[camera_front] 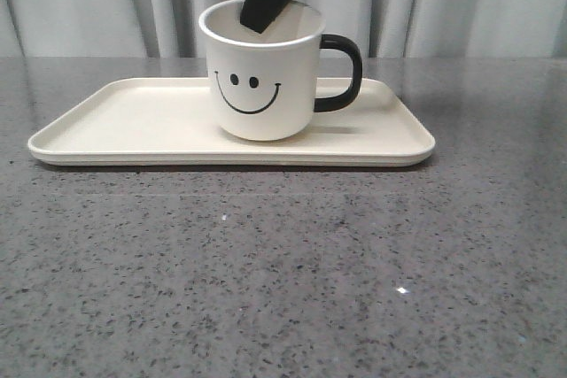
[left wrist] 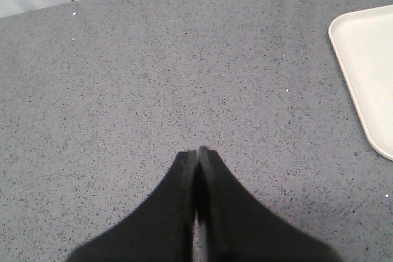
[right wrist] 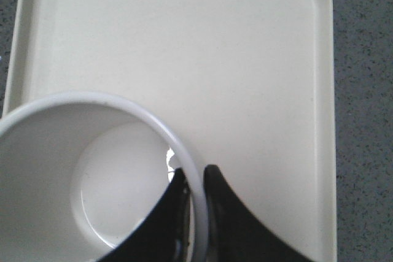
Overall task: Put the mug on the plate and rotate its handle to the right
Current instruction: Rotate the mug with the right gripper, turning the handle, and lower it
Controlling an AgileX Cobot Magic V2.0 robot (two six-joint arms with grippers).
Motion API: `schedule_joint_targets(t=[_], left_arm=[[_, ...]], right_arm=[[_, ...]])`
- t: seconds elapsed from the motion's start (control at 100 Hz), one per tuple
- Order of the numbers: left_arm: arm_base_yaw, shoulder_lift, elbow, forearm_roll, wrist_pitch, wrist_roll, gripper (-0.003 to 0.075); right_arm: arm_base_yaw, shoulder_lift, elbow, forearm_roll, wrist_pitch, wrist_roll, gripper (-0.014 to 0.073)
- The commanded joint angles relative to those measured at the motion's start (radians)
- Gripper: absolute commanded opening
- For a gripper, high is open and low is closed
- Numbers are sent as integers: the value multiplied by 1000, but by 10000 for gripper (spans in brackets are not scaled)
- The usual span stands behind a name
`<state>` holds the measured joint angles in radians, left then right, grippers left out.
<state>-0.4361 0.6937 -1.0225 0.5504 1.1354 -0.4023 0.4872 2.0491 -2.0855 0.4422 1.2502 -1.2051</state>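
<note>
The white mug (camera_front: 263, 77) with a black smiley face stands upright on the cream plate (camera_front: 133, 121). Its black handle (camera_front: 341, 73) points to the right in the front view. My right gripper (right wrist: 195, 176) comes down from above and is shut on the mug's rim (right wrist: 184, 151), one finger inside the cup and one outside. In the front view that gripper (camera_front: 266, 11) reaches into the mug's mouth. My left gripper (left wrist: 198, 151) is shut with nothing in it, hanging over bare tabletop, with a corner of the plate (left wrist: 362, 59) off to one side.
The plate lies on a grey speckled stone tabletop (camera_front: 283, 272). A pale curtain (camera_front: 461, 2) hangs behind the table's far edge.
</note>
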Motion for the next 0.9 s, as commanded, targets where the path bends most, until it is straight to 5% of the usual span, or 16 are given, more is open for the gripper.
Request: schedule_joint_targets(t=[0.0,0.89], left_arm=[[-8,1,-22,25,-55,-11,-20],[-8,1,-22,25,-59,-11,-20]], right_arm=[[0,-60,-21,44,87,-12,-64],[46,-60,-20,51,87,-20,-64]])
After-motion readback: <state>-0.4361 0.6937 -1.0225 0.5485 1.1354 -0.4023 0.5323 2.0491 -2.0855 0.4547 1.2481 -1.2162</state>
